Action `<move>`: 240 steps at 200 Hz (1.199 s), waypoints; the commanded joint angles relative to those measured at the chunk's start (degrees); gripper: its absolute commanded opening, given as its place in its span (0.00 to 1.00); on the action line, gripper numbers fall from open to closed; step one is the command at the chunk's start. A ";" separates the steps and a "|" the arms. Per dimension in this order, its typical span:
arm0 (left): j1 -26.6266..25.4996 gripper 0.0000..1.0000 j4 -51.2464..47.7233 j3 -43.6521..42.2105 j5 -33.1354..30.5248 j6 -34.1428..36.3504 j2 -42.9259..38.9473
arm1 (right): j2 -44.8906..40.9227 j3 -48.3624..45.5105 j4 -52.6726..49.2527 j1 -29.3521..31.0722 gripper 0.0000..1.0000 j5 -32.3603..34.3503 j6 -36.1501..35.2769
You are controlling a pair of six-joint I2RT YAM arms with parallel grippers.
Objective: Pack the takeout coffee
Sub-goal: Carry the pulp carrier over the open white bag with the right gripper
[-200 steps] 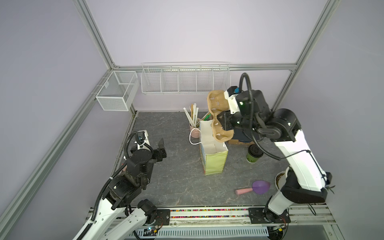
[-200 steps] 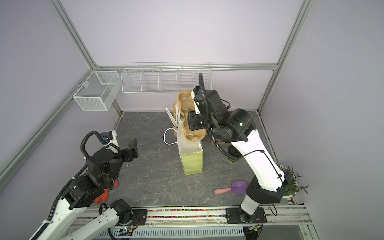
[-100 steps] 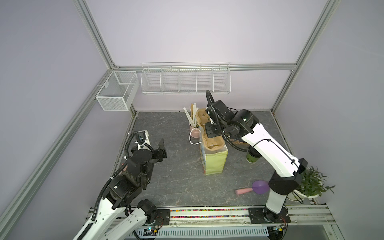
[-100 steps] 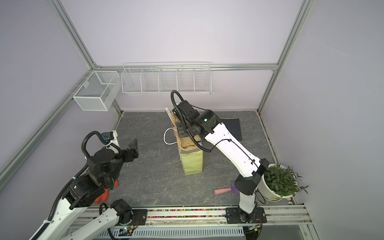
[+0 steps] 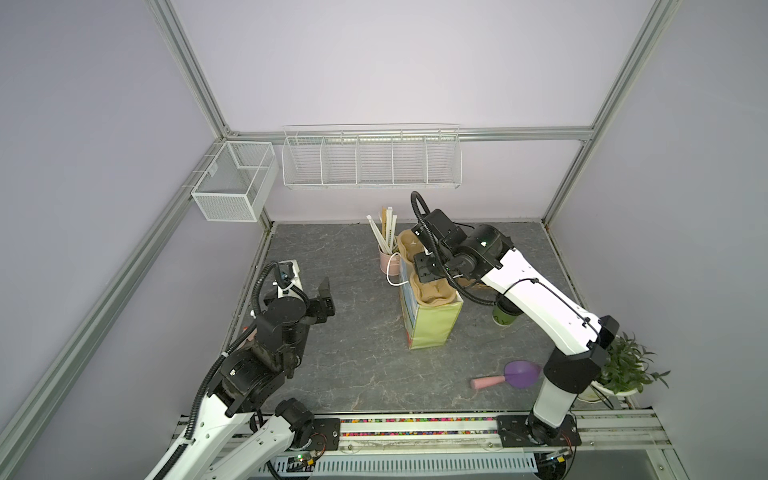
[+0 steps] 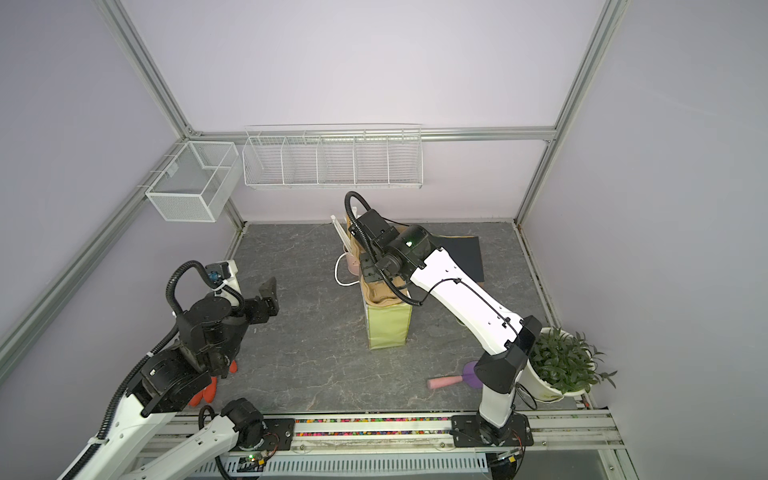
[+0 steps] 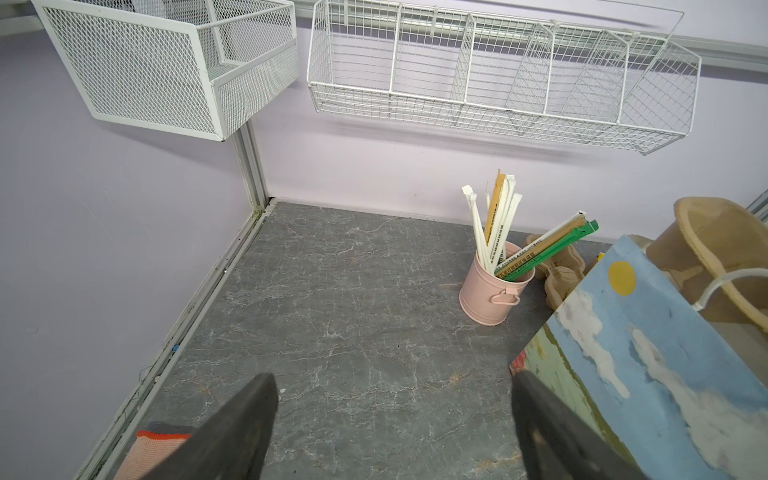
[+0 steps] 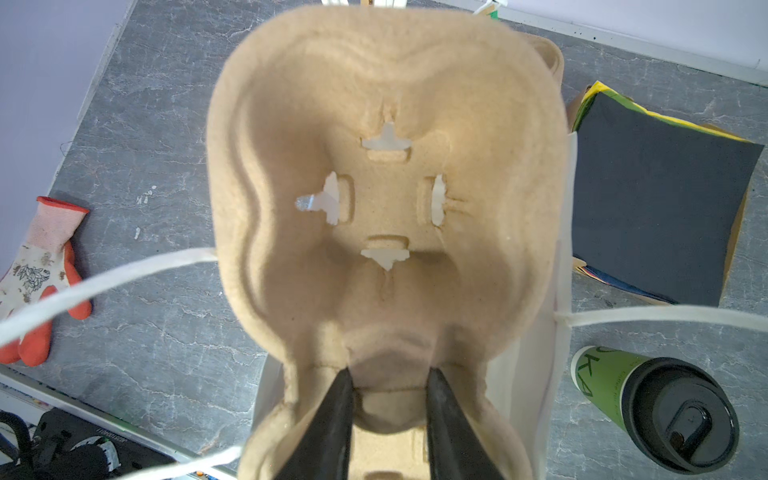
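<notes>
The takeout coffee [image 8: 660, 411], a green paper cup with a black lid, stands upright on the grey floor just right of the paper bag [image 5: 432, 328]; in a top view the cup [image 5: 505, 318] is half hidden under my right arm. My right gripper [image 8: 388, 374] is shut on the middle ridge of a brown pulp cup carrier [image 8: 386, 187], which sits in the bag's open mouth [image 5: 432, 291]. The white bag handles hang to either side of the carrier. At the left, my left gripper [image 7: 392, 378] hovers open and empty above bare floor [image 5: 326, 291].
A pink bucket of straws [image 5: 388, 259] stands just behind the bag, with more pulp carriers [image 7: 557, 266] beside it. Dark sheets [image 8: 656, 199] lie at the back right. A purple scoop [image 5: 519, 374] and a potted plant [image 5: 623, 370] are front right, a glove [image 6: 208, 386] front left.
My right arm has swung down and brought the cup carrier from high above the bag into the bag's mouth. The left arm has not moved.
</notes>
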 commanded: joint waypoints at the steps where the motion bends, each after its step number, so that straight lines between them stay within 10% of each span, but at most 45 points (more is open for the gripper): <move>1: 0.26 0.88 -0.73 -0.45 0.66 1.05 0.14 | -1.23 -0.39 -1.21 -0.62 0.30 -0.32 1.02; 240: 0.27 0.88 -1.30 -0.49 1.47 1.03 -0.21 | 5.24 0.25 -7.11 -3.22 0.26 -1.08 5.06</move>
